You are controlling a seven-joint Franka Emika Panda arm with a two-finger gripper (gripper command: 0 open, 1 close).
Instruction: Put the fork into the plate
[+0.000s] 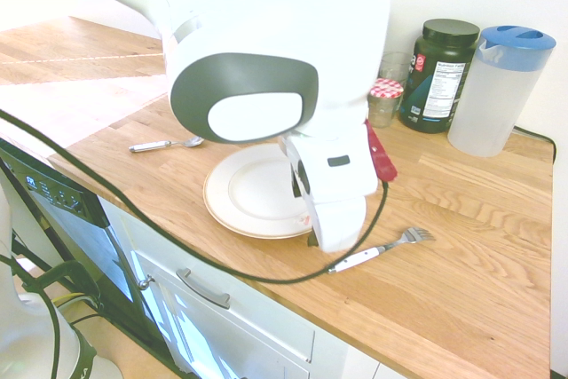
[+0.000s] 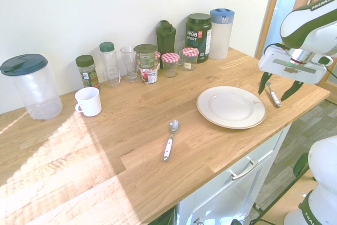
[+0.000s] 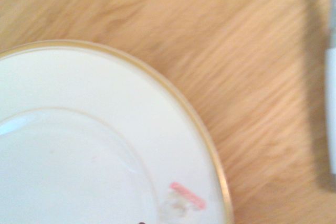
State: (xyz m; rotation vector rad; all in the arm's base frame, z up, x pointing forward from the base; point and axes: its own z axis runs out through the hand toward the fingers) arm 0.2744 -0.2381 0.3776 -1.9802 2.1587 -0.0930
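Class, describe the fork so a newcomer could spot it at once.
On the wooden counter sits a round cream plate. Just beside it, on the side away from the spoon, lies the fork. Both have white handles, but only the fork ends in tines.

Fork (image 1: 380, 251) beside cream plate (image 1: 257, 191)

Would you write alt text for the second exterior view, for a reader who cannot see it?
An open gripper hovers above a fork on a wooden counter; beside it lies a cream plate, with a spoon beyond. Jars and pitchers line the wall.
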